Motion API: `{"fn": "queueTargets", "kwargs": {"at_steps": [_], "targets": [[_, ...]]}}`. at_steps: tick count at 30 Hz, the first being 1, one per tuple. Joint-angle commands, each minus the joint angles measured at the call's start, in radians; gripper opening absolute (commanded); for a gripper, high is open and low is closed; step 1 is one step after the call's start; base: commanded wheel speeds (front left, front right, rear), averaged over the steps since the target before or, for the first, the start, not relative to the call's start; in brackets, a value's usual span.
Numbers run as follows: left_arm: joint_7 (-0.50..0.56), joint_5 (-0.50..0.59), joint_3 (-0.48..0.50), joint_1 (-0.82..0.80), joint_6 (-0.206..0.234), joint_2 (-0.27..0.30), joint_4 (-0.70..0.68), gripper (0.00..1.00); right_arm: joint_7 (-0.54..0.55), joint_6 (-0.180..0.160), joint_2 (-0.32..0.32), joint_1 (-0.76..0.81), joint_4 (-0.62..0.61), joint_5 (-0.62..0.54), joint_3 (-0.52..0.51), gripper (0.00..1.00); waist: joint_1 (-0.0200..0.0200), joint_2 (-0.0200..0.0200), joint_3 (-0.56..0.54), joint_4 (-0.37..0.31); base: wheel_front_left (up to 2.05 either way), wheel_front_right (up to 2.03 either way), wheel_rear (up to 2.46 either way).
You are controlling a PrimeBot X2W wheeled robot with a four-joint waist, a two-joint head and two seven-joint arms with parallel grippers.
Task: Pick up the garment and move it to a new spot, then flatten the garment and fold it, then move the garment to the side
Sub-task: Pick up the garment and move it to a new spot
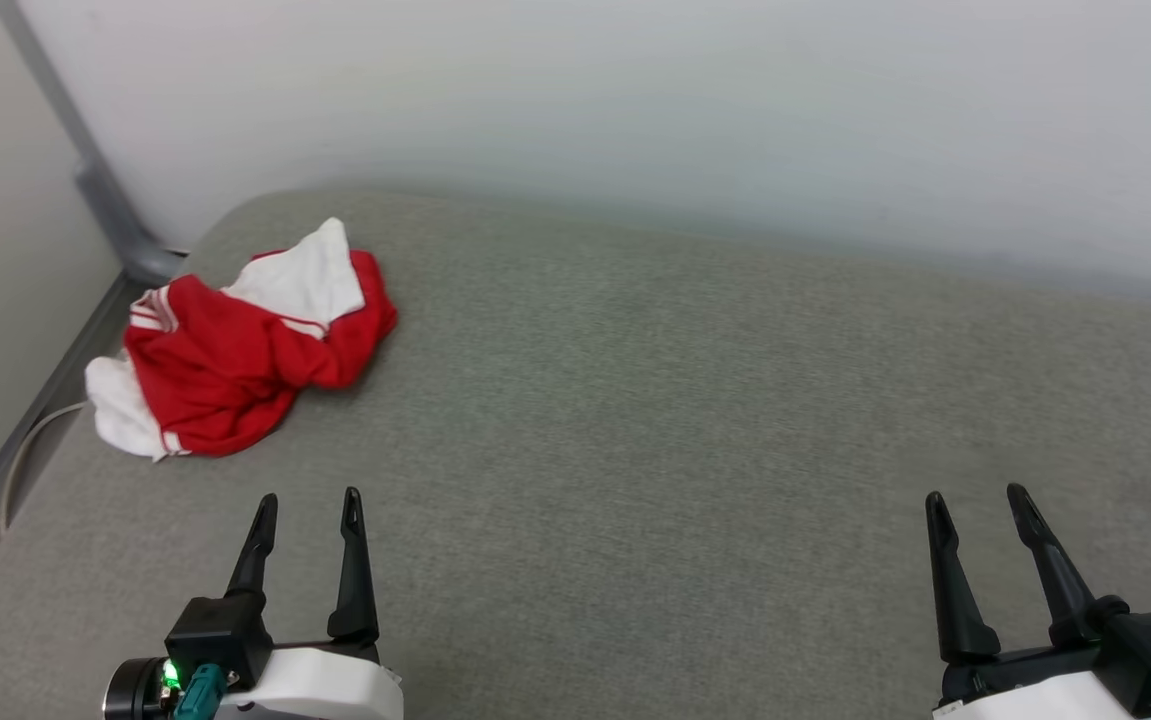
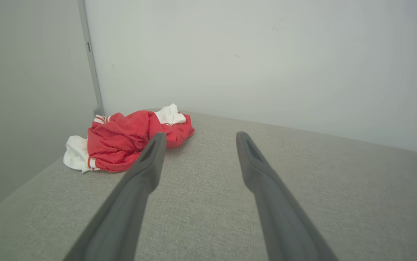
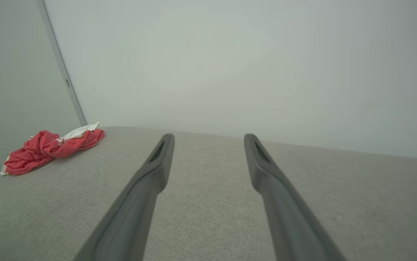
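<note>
Red garment (image 1: 235,360) lay crumpled on grey pad (image 1: 635,400), ahead and left of the left gripper (image 1: 310,495), long axis slanting away rightward. The left gripper, jaws spread and empty, was nearer; right gripper (image 1: 975,492) likewise spread.

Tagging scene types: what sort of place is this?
Probably a bare indoor test corner: a grey fabric-covered surface against plain white walls, a grey corner strip, and a crumpled red garment lying on it.

The bench (image 1: 635,450) is wide, grey and covered in cloth, with a round far left corner. A crumpled red and white garment (image 1: 235,360) lies near that corner.
</note>
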Motion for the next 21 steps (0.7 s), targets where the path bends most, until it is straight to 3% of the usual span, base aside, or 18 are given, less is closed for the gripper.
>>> {"fn": "queueTargets", "kwargs": {"at_steps": [1, 13, 21], "targets": [[-0.003, -0.005, 0.002, 0.001, 0.004, -0.001, 0.0, 1.0, -0.002, 0.0, -0.001, 0.006, -0.005, -0.007, 0.002, 1.0, 0.0, 0.0, 0.005, 0.043, 0.0, 0.0, 0.0], [-0.003, -0.023, 0.017, 0.006, 0.01, -0.001, 0.006, 1.0, -0.002, 0.0, -0.001, -0.004, -0.007, -0.021, 0.019, 1.0, 0.0, 0.0, 0.015, 0.188, 0.0, 0.0, 0.0], [-0.003, -0.046, 0.038, 0.016, 0.015, -0.001, 0.004, 1.0, -0.002, 0.0, -0.001, -0.005, -0.006, -0.029, 0.033, 1.0, 0.0, 0.0, 0.014, 0.24, 0.0, 0.0, 0.0]]}}
